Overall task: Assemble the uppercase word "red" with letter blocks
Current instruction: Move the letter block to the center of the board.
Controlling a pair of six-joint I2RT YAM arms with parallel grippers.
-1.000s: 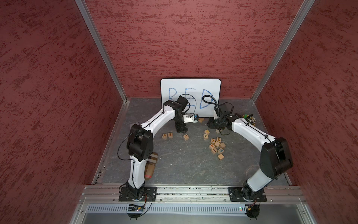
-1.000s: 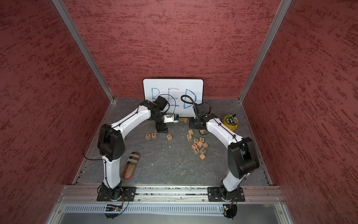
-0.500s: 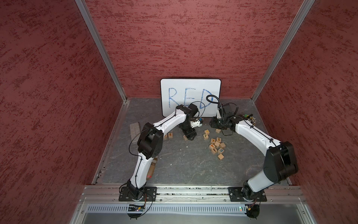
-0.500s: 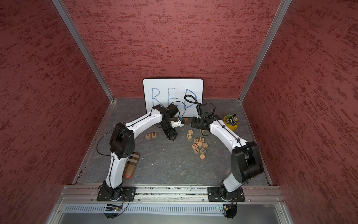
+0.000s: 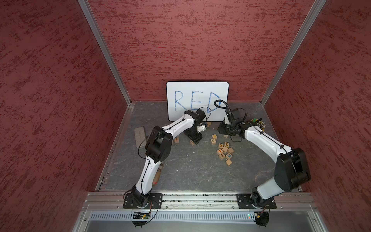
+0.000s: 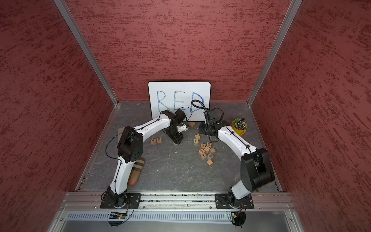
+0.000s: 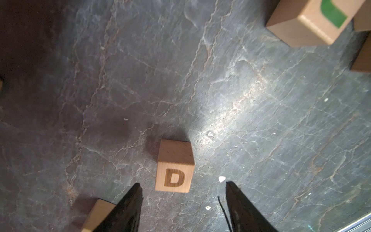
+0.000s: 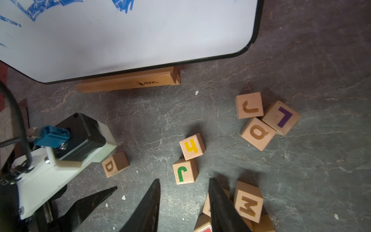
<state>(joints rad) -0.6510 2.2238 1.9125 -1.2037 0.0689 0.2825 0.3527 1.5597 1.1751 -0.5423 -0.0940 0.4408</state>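
Left gripper [image 7: 183,184] has swung off the whiteboard [image 5: 197,101] and come down over the D block [image 7: 174,176], which sits on the table [image 7: 261,120] just past its spread tips, untouched. R block [image 6: 153,141] and E block [image 6: 159,139] sit side by side nearby. Right gripper [image 8: 184,180] is spread too, empty.

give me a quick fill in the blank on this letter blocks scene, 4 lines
1. The left gripper, jaws apart, points at a block showing ___.
2. In a top view, the R block has a neighbour showing ___.
3. The whiteboard reads ___ in blue.
4. The pens stand in a ___ cup.

Missing words: D; E; RED; yellow
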